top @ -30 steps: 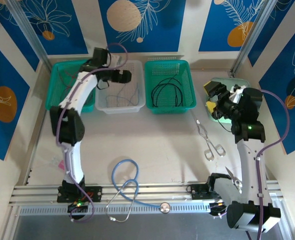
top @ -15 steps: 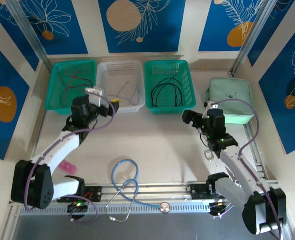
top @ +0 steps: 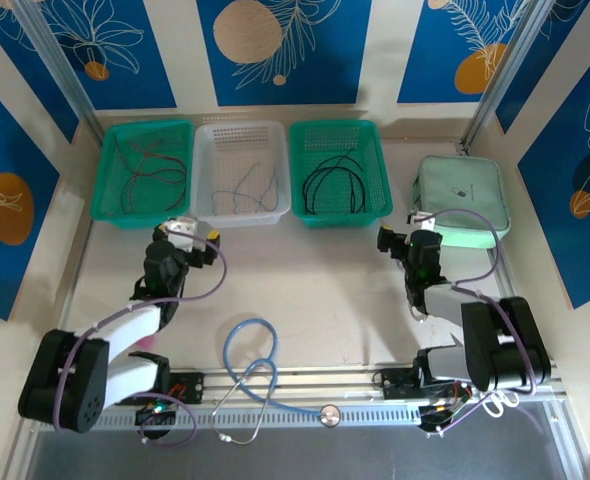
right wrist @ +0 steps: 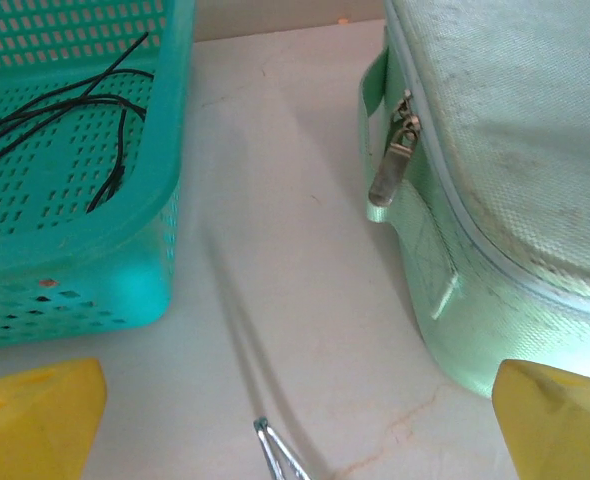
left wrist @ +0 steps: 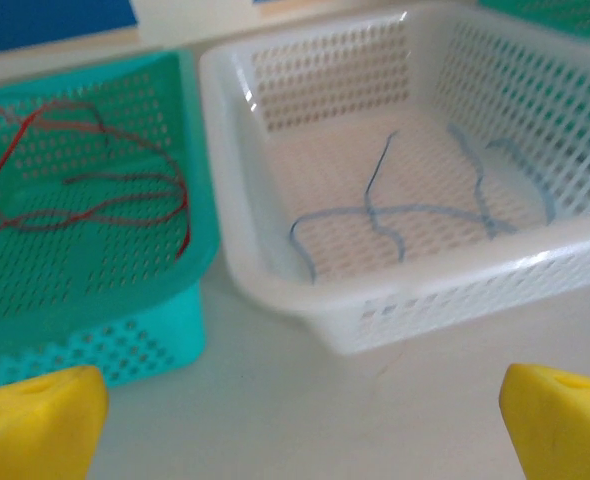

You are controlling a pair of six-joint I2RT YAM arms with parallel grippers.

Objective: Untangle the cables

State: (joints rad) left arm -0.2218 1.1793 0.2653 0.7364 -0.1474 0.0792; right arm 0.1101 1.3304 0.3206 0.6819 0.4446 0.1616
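Cables, far edge of table: red cable (left wrist: pixel 125 178) in left green basket (top: pixel 110 205); blue-grey cable (left wrist: pixel 425 208) in white basket (left wrist: pixel 275 290); black cable (right wrist: pixel 75 102) in right green basket (right wrist: pixel 125 280). My left gripper (left wrist: pixel 297 420) and right gripper (right wrist: pixel 300 410): fingers apart, empty. Untangling looks complete; next I need only withdraw.

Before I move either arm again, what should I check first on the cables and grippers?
1. Left gripper open and empty: ok.
2. Right gripper open and empty: ok.
3. Red cables alone in the left green basket: ok.
4. Blue-grey cable alone in the white basket: ok.
5. Black cables alone in the right green basket: ok.
6. Black cables free of knots: cannot tell.
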